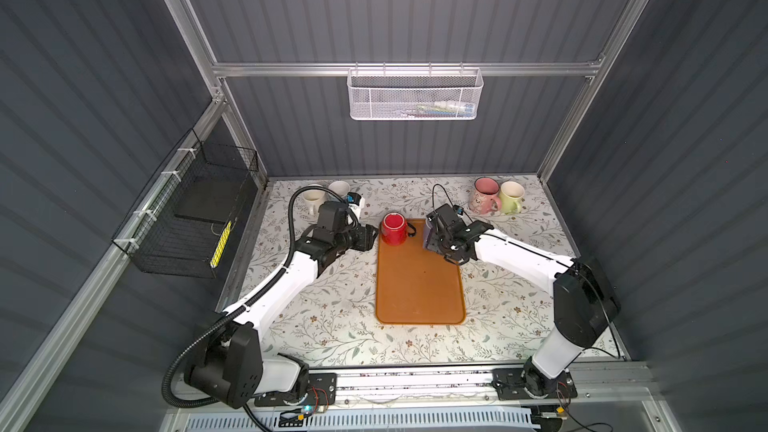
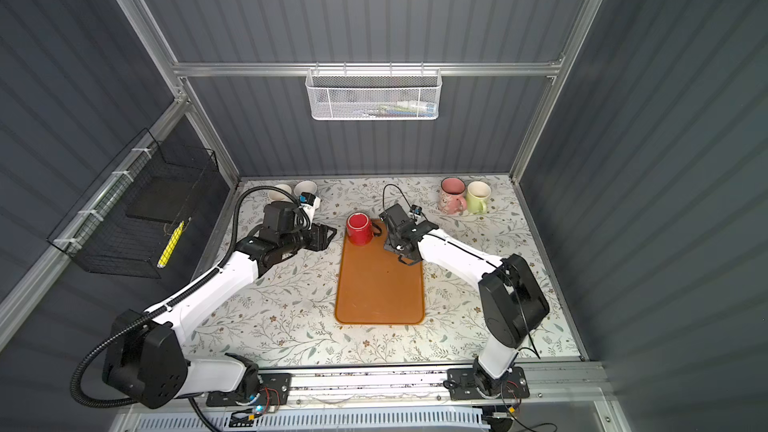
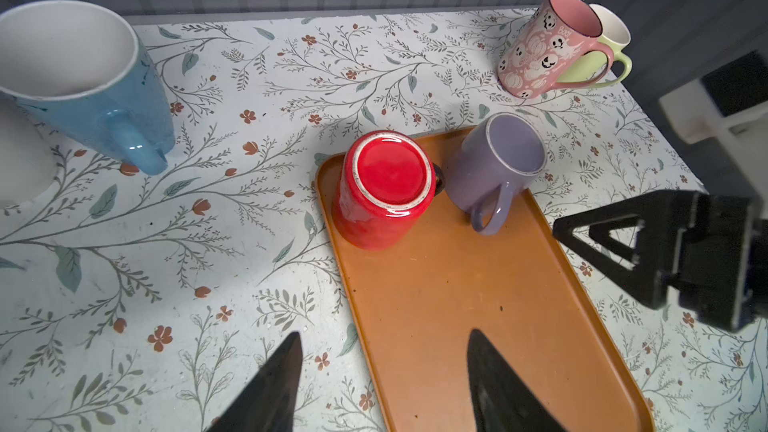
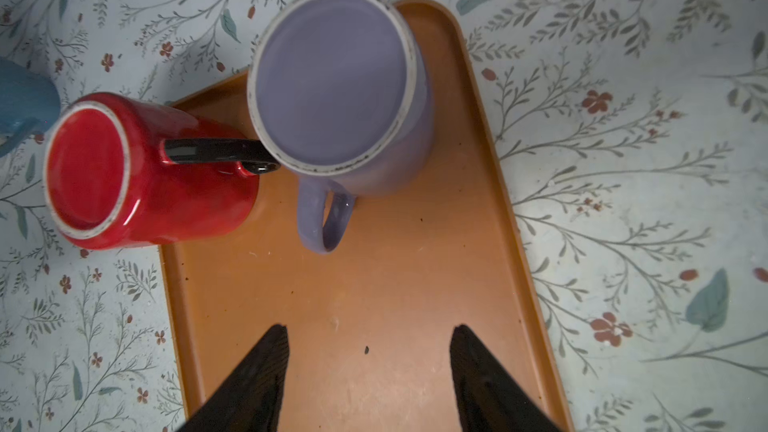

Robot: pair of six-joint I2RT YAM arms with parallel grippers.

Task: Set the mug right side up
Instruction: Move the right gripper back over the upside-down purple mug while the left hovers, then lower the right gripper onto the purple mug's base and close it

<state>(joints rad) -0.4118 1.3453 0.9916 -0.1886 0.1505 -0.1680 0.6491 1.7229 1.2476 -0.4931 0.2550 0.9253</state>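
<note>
Tray (image 1: 419,284) sits mid-table (image 1: 332,326), long sides running front to back. On its far end, two mugs stand side by side: left tray mug (image 1: 394,229) in the tray's far left corner, right tray mug (image 3: 494,168) in its far right corner, and the left one's handle reaches its neighbour. Off the tray, the far-left pair (image 1: 340,189) sits in the table's far left corner, and the far-right pair (image 1: 485,197) stands touching in its far right corner.

A pink mug (image 1: 483,197) and a green mug (image 1: 511,198) stand upright side by side on the floral table (image 1: 332,305).
</note>
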